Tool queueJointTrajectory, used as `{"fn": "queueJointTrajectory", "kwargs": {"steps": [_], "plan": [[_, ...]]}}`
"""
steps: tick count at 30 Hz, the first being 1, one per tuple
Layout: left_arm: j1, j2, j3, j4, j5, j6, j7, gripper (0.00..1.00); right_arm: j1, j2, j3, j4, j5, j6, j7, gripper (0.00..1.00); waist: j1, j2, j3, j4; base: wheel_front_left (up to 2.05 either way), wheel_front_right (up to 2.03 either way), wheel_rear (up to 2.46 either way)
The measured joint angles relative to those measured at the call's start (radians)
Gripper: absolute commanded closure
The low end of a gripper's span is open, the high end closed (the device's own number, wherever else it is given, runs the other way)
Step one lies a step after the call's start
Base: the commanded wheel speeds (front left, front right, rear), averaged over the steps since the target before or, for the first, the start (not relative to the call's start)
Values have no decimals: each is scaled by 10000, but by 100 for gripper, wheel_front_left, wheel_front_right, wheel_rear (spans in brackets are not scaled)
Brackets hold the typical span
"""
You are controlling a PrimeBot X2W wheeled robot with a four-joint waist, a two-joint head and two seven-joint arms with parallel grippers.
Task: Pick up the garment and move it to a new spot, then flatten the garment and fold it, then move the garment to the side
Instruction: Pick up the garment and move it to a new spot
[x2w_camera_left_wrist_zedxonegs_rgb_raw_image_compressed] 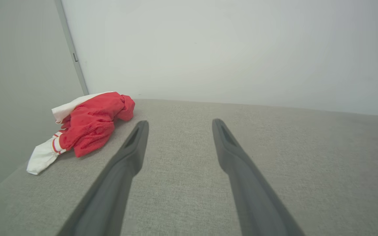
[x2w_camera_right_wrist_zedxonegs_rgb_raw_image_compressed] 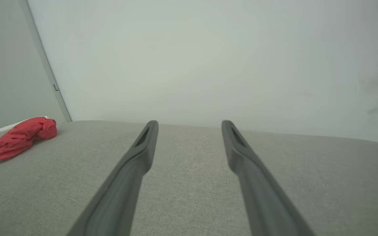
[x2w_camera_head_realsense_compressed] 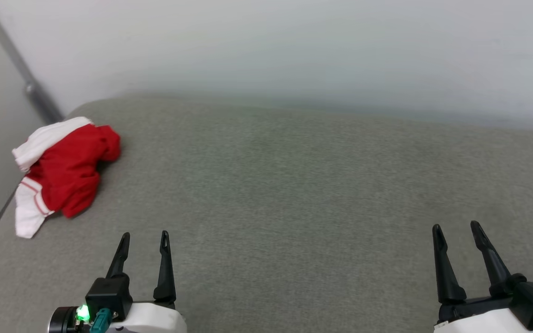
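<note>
The garment (x2w_camera_head_realsense_compressed: pixel 65 173) lies crumpled in a heap at the far left edge of the grey padded surface, red with white sleeves and striped trim. The left wrist view has the garment (x2w_camera_left_wrist_zedxonegs_rgb_raw_image_compressed: pixel 89 126) to the left of my fingers, and the right wrist view has the garment (x2w_camera_right_wrist_zedxonegs_rgb_raw_image_compressed: pixel 20 137) at the far left. My left gripper (x2w_camera_head_realsense_compressed: pixel 145 238) hovers open at the lower left, a short way in front and to the right of the heap, holding nothing. At the lower right my right gripper (x2w_camera_head_realsense_compressed: pixel 456 230) stands open and empty, far from the cloth.
The grey fabric surface (x2w_camera_head_realsense_compressed: pixel 294 194) stretches wide between and beyond the grippers. A pale wall (x2w_camera_head_realsense_compressed: pixel 294 46) rises behind it. At the left a grey panel with a metal strip (x2w_camera_head_realsense_compressed: pixel 21 74) borders the surface edge beside the garment.
</note>
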Motion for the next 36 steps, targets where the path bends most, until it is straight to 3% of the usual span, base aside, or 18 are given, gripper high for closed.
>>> {"fn": "queueJointTrajectory", "kwargs": {"steps": [20, 28, 32, 36], "plan": [[24, 0, 268, -12, -336, 311, 0, 0, -39, 2, 222, -171, -449, 2, 0, 0, 0, 0, 359, 2608, 0, 0, 0], [19, -6, 660, 109, -481, 313, 0, 0, -70, 2, 314, -180, -529, 2, 0, 0, 0, 0, 495, 2660, 0, 0, 0], [-650, 59, 1317, 278, -449, -40, 0, 0, -212, 2, 295, -244, -665, 2, 0, 0, 1, 0, 688, 2488, 0, 0, 0], [-1855, 523, 2075, 414, -384, -445, 0, 0, -552, 2, 194, -410, -972, 2, 0, 0, 1, 0, 1077, 2257, 0, 0, 0]]}}
